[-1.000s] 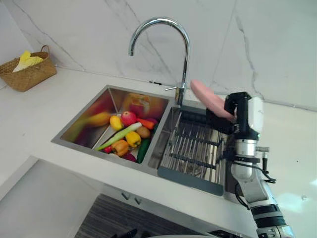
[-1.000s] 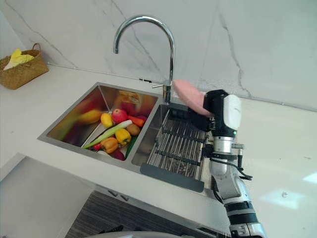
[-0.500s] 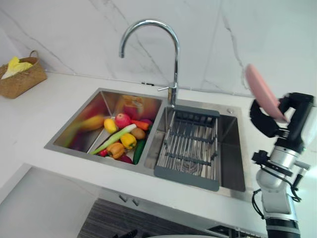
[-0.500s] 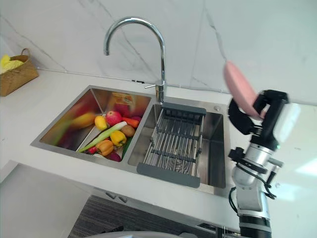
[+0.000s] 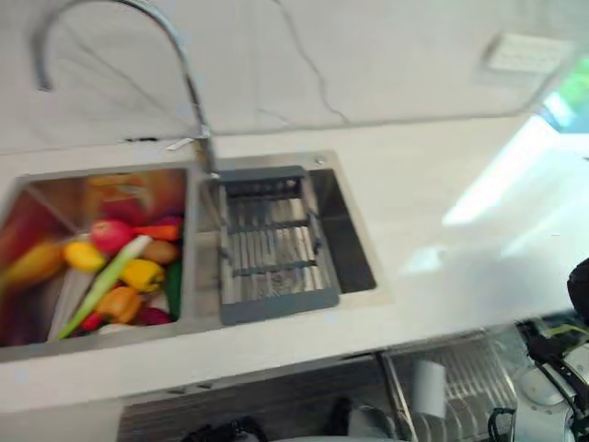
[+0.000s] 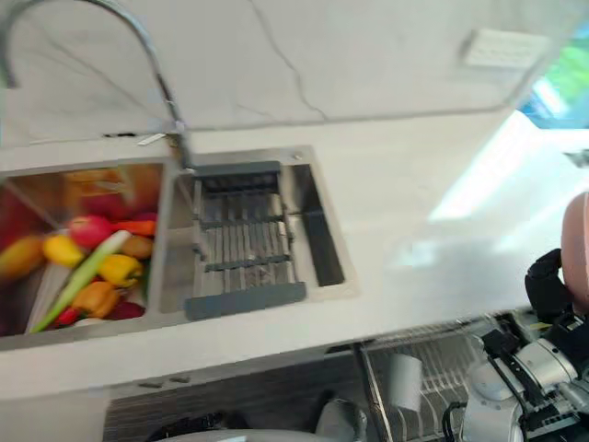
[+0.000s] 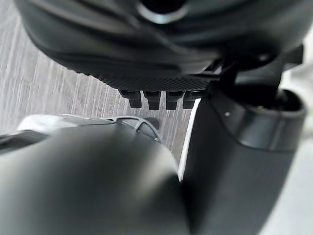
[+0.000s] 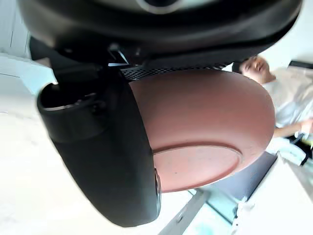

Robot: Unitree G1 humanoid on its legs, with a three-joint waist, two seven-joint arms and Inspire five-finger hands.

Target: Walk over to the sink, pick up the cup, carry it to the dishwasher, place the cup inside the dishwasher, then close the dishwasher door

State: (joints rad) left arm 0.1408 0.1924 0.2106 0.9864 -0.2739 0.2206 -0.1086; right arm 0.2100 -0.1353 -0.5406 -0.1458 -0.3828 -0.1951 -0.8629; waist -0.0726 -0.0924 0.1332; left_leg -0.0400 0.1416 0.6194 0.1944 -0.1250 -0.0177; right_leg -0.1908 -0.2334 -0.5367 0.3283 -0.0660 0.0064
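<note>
The view is swinging right from a moment ago: the sink point(image 5: 354, 244) is now lying left, a dishwasher rack point(image 6: 442, 368) is appearing below the bench point(image 5: 442, 184), and the right hand point(image 6: 550, 285) is clasping the pink cup point(image 6: 578, 249) at far right, probably mid-carry.

Open countertop point(image 5: 442, 184) right of the sink point(image 5: 352, 235) — dishwasher rack point(image 5: 471, 376) (white cup point(image 5: 426, 389) inside) below

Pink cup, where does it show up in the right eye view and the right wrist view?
Right eye view: pink cup at the far right edge, gripped by the right hand.
Right wrist view: it sits in the middle, its round base facing the camera, thumb alongside.
Shared landmark: the dark right hand curled round it.
</note>
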